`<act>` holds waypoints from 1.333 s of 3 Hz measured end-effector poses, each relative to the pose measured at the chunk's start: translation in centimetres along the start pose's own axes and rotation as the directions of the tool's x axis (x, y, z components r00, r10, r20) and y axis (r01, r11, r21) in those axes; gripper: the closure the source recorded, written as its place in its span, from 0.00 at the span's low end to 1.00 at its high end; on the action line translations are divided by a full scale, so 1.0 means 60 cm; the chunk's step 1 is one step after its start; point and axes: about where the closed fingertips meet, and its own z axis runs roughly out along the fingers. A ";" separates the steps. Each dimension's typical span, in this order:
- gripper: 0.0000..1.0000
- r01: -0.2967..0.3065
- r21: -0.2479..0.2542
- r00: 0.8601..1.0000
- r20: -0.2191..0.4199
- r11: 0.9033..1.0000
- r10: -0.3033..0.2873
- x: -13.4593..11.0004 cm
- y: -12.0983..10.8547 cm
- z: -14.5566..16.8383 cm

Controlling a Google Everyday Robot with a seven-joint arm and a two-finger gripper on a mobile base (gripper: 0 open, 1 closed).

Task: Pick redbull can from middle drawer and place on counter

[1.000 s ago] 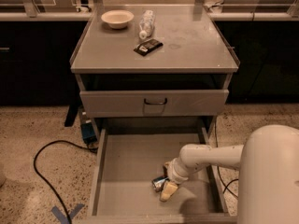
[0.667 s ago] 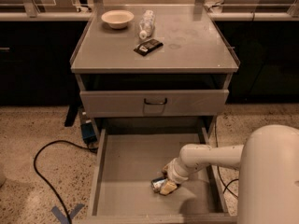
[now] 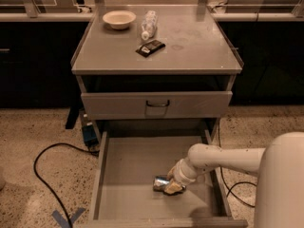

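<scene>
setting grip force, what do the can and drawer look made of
The can: likely thin metal, shiny, with silver-blue glints. The drawer: seemingly sheet metal, matte grey, with a flat floor and low thin walls. The gripper is at the can, low in the drawer's front right.

A pale round bowl (image 3: 119, 19) sat beside a clear plastic bottle (image 3: 149, 24), near a flat black packet (image 3: 150, 47). A black cable (image 3: 36, 165) crossed the floor (image 3: 28, 132).

The gripper (image 3: 174, 187) seemingly touches the redbull can (image 3: 159, 182) in the middle drawer (image 3: 130, 163).
</scene>
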 end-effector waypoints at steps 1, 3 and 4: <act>1.00 -0.022 0.013 0.994 0.104 1.000 0.021 -0.040 -0.010 -0.106; 1.00 -0.006 0.075 0.955 0.296 0.997 -0.017 -0.110 -0.014 -0.408; 1.00 0.041 0.107 0.942 0.327 0.993 -0.074 -0.164 -0.029 -0.533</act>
